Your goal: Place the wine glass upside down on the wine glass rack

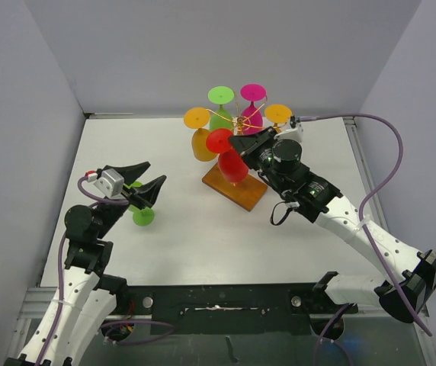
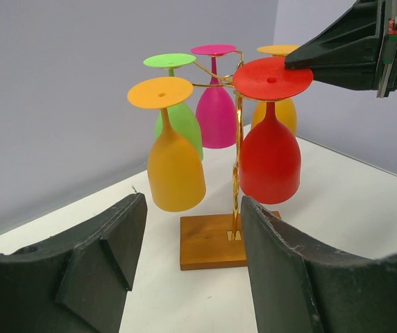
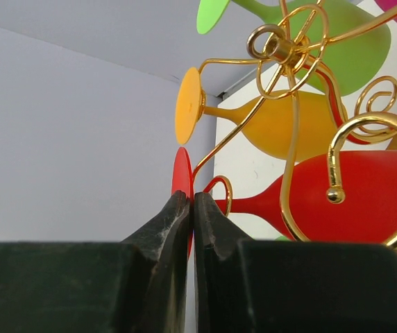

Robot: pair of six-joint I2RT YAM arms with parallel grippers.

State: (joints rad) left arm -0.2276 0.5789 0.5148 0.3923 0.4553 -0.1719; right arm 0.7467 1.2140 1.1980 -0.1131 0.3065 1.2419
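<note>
The red wine glass (image 1: 232,164) hangs upside down on the gold wire rack (image 1: 235,185), its stem inside a scroll arm and its foot on top. My right gripper (image 1: 238,142) is shut on the rim of that foot, seen edge-on between the fingers in the right wrist view (image 3: 192,198). The red glass (image 2: 270,159) and the rack's wooden base (image 2: 209,243) also show in the left wrist view. My left gripper (image 1: 155,173) is open and empty, well left of the rack, pointing toward it (image 2: 193,202).
Several other glasses hang upside down on the rack: orange (image 1: 201,137), green (image 1: 220,103), pink (image 1: 252,103) and another orange (image 1: 279,114). A green glass (image 1: 143,216) sits on the table under my left gripper, partly hidden. Grey walls enclose the table.
</note>
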